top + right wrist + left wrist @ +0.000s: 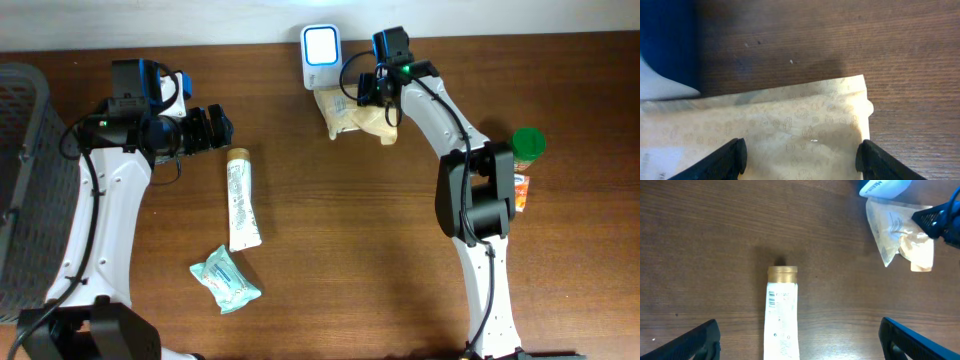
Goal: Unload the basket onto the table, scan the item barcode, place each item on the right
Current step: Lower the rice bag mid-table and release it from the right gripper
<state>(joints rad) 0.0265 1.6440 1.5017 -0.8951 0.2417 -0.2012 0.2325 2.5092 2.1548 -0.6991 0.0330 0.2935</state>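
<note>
A white barcode scanner (320, 55) with a lit blue-white face stands at the table's back edge. A beige printed pouch (352, 115) lies on the table just in front of it, its top edge touching the scanner's base (665, 60). My right gripper (383, 92) hovers over the pouch (790, 125). It is open, its black fingers (735, 157) standing on either side of the pouch's end. My left gripper (215, 128) is wide open above the gold cap of a white tube (242, 200). The tube (781, 315) lies on the table well below the open jaws with nothing held.
A teal packet (225, 280) lies near the front left. A green-lidded bottle (527, 145) and a small orange item (521, 192) sit at the right. A dark mesh basket (25, 180) stands at the left edge.
</note>
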